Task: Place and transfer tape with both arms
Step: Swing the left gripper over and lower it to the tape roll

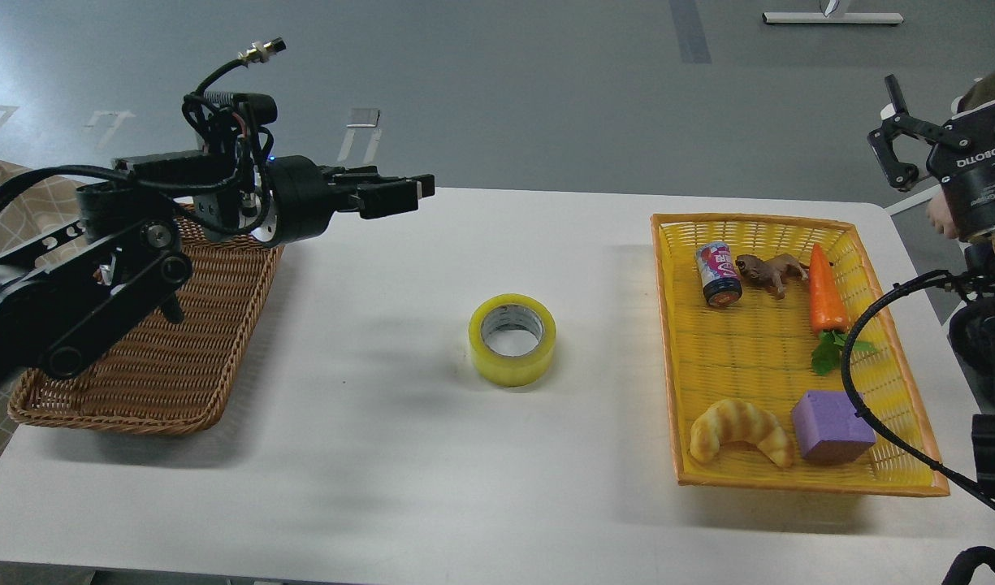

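- Head view: our two black arms flank a white counter (383, 455), with the tape (512, 339) lying flat on its side at the centre, grey-white core facing up, touched by neither arm.
- Our left tool (412, 192) hangs above the counter, pointing right toward the middle; its fingers look pressed together and empty, well apart from the tape.
- Behind and below that arm sits a brown wicker tray (156, 357) at the counter's left edge.
- Our right tool (899, 134) is raised at the far right edge, off the counter, fingers pointing up and spread apart, holding nothing.
- A yellow basket (903, 483) on the right holds a small can (718, 275), a brown toy animal (769, 270), a carrot (826, 296), a croissant (741, 431) and a purple block (830, 424).
- The tape rests between tray and basket, nearer the basket.
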### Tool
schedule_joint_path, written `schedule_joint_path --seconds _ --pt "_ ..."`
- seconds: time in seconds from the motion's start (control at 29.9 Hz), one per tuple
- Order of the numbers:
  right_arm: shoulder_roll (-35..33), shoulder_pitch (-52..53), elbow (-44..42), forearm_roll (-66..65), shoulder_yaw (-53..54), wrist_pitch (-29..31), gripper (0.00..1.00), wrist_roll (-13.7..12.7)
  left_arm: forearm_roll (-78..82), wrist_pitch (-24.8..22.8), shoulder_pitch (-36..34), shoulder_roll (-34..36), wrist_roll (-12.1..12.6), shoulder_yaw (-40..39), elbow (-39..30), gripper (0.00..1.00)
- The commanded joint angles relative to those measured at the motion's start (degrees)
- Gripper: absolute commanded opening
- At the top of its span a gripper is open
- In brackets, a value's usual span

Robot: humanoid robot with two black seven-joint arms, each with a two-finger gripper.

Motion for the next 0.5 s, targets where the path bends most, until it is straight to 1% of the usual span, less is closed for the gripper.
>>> schedule_joint_path --seconds 0.0,0.17,0.23,0.4,0.47 --pt "0.0 0.1 -1.5 0.0 0.1 0.0 0.99 0.1 5.3 0.0 0.0 -2.8 3.3 1.0 -0.7 0.98" --pt "-0.1 0.0 -2.3 0.0 0.2 0.0 0.99 0.1 5.7 0.0 0.0 -5.0 6.6 2.7 -3.1 0.98" --pt "0.0 0.0 -2.3 0.0 0.2 0.0 0.99 0.1 5.7 0.0 -0.1 -5.7 7.3 4.0 -4.4 0.98" --pt "0.0 0.0 -2.4 0.0 0.2 0.0 0.99 0.1 5.7 0.0 0.3 -9.3 7.4 5.1 -4.6 0.98" --pt "0.0 -0.1 -2.4 0.0 0.2 0.0 1.0 0.1 5.8 0.0 0.4 -10.2 7.9 6.1 -4.6 0.98"
